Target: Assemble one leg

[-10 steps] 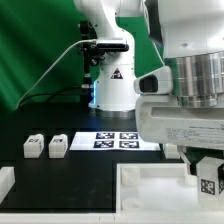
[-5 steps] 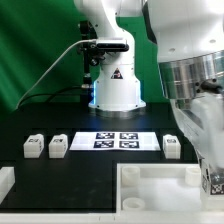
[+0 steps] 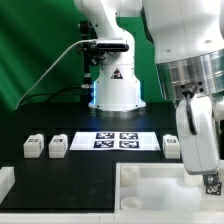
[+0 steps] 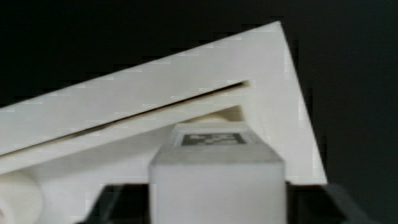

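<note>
My gripper [image 3: 209,178] is shut on a leg [image 3: 211,183], a small white block with a black-and-white tag, and holds it over the right part of the large white panel [image 3: 150,190]. In the wrist view the held leg [image 4: 217,165] stands between my dark fingers [image 4: 118,202], right over a corner of the panel [image 4: 160,100]. Whether the leg touches the panel cannot be told. Two loose legs [image 3: 33,146] [image 3: 57,146] lie on the black table at the exterior view's left. A third [image 3: 171,146] lies right of the marker board.
The marker board [image 3: 115,140] lies flat on the table in front of the arm's white base [image 3: 115,90]. A white block [image 3: 5,180] sits at the exterior view's lower left edge. A green wall stands behind.
My wrist has shifted and turned above the panel's right part, and the third loose leg by the marker board has come into view. The held leg has stayed in nearly the same place.
</note>
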